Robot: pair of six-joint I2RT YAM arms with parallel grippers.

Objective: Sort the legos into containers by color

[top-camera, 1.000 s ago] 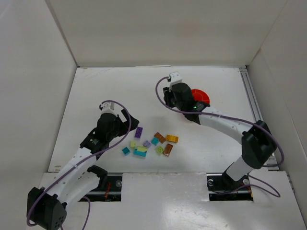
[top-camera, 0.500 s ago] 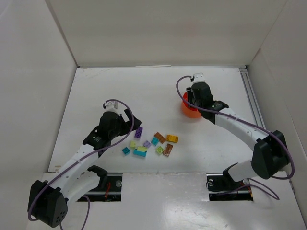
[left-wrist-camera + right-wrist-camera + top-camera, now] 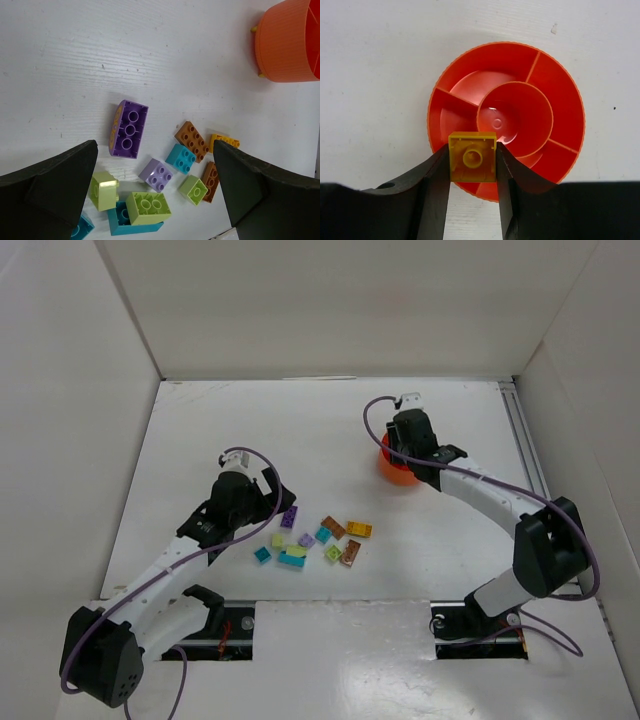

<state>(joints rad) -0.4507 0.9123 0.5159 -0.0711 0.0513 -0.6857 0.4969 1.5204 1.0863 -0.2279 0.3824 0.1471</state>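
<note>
– Status, left claw (image 3: 155,150)?
– Spread wide, hovering over the loose legos (image 3: 306,539) on the white surface (image 3: 150,50). All of them lie in one cluster between the two arms.
– Colours, left to right?
– In the left wrist view:
  - pale yellow-green brick (image 3: 104,190) beside the left finger
  - purple brick (image 3: 129,129) above it
  - lime brick (image 3: 147,207) sitting on a teal plate (image 3: 131,223)
  - lilac brick (image 3: 156,175)
  - teal brick (image 3: 181,158)
  - brown plate (image 3: 192,141)
  - small lime piece (image 3: 193,190)
  - orange plate (image 3: 225,141) at the right finger's edge
– Bowl?
– Orange bowl (image 3: 567,95) stands well right of the cluster, apart from it. It has a round centre well plus an outer ring split by thin dividers. Every section in view shows only bare orange plastic. The ring's near part is hidden behind the fingers.
– Right claw (image 3: 472,160)?
– Pinching a yellow brick (image 3: 472,156), one finger on each side, hollow underside toward the wrist camera. The brick overlaps the bowl's near rim and outer ring. Can't tell its height above the bowl or which section lies under it.
</note>
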